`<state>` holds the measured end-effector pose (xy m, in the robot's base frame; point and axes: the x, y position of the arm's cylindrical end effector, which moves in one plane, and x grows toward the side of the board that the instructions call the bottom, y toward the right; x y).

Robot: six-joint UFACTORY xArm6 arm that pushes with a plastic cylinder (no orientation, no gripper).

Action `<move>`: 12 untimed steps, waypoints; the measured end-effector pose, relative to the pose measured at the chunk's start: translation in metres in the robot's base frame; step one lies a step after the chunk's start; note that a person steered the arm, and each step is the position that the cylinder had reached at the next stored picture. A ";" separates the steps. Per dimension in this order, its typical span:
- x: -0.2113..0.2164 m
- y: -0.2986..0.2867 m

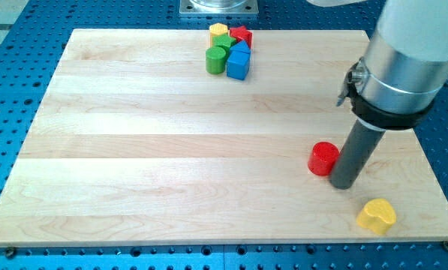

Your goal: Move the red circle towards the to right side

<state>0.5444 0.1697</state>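
**A:** Start big. What's the layout?

**B:** A pale wooden board (171,150) on a blue perforated table (13,82). At the view's top sits a tight cluster: a yellow block (219,30), a red star-like block (242,34), a green cylinder (216,59) and a blue block (239,64). A yellow heart-shaped block (377,215) lies near the view's bottom right.

**A:** And the red circle?

**B:** The red circular block (323,158) stands in the board's right half, well apart from the cluster.

**A:** Where's my tip?

**B:** My tip (342,184) rests just beside the red circle, on its right, touching or nearly so. I can't tell which.

**A:** Jaws?

**B:** None here; it's a plain dark rod, nothing to spread or pinch.

**A:** So the push?

**B:** I judge the tip is on the wrong side. It should go round to the circle's left before pushing rightward.
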 end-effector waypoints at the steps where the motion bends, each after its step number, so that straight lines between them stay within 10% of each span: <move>1: -0.022 -0.031; 3: -0.037 -0.129; 5: -0.129 -0.054; 12: -0.159 0.089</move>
<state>0.3853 0.2590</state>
